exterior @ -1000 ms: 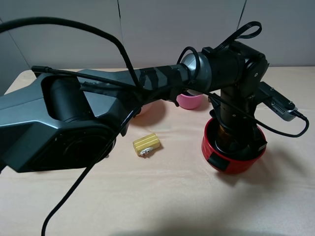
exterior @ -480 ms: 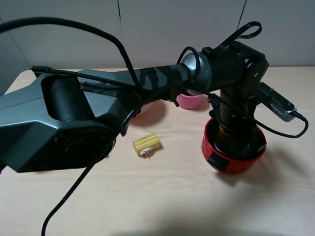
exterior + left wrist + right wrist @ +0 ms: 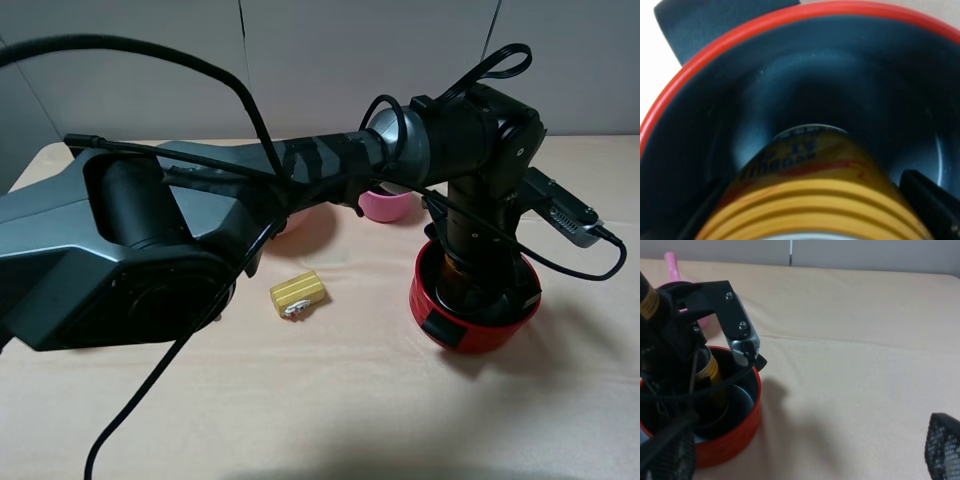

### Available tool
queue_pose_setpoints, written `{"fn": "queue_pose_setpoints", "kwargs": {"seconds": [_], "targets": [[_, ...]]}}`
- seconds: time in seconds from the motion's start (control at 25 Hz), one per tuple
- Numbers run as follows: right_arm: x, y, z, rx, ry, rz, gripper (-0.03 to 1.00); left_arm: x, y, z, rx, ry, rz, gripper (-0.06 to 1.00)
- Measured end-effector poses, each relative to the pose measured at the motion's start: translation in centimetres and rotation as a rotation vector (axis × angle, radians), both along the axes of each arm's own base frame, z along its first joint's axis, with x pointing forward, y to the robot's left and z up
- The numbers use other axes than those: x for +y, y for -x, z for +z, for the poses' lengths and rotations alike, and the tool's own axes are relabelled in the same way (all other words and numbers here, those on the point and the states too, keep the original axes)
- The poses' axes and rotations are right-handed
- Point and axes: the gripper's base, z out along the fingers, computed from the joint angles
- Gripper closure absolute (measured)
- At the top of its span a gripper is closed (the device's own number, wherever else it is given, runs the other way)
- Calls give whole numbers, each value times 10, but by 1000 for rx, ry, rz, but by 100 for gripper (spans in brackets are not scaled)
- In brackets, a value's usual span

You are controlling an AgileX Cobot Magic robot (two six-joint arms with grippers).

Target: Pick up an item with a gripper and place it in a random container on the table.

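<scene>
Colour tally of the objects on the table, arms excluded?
Red: 1, pot
Pink: 2, bowl, partly hidden saucepan
Yellow: 2, ridged block, can inside the pot
Total: 5

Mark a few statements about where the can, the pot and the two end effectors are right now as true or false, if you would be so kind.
1. The can is down inside the red pot, gripped by the left end effector. True.
2. The yellow ridged block lies inside the pot. False: it lies on the table, to the left of the pot in the high view.
3. The right end effector holds the can. False: it is open and grips nothing.
4. The pink bowl stands on the table farther back than the pot. True.
</scene>
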Motion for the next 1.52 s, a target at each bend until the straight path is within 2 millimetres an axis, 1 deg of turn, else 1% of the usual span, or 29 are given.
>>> {"fn": "queue_pose_setpoints", "kwargs": {"seconds": [0.2,0.4,0.6,0.88,1.0,1.12,1.2,1.4,1.48,1.52], "targets": [[0,0,0,0,0,0,27,0,0,0,-2,3,-2,25],[0,0,0,0,0,0,27,0,0,1,-5,4,-5,17],[0,0,0,0,0,0,27,-1,0,5,-12,16,-5,15],[0,0,0,0,0,0,27,-3,-2,39,-48,65,-5,13],[0,0,0,0,0,0,27,-2,-3,53,-71,76,-5,8],[0,0,0,0,0,0,27,-2,-3,65,-81,89,-4,0],[0,0,0,0,0,0,27,-1,-3,70,-85,95,-3,-3],[0,0,0,0,0,0,27,3,-1,79,-75,78,-3,-5],[0,0,0,0,0,0,27,5,0,88,-79,84,-2,-5],[0,0,0,0,0,0,27,6,1,95,-87,96,-2,-5]]}}
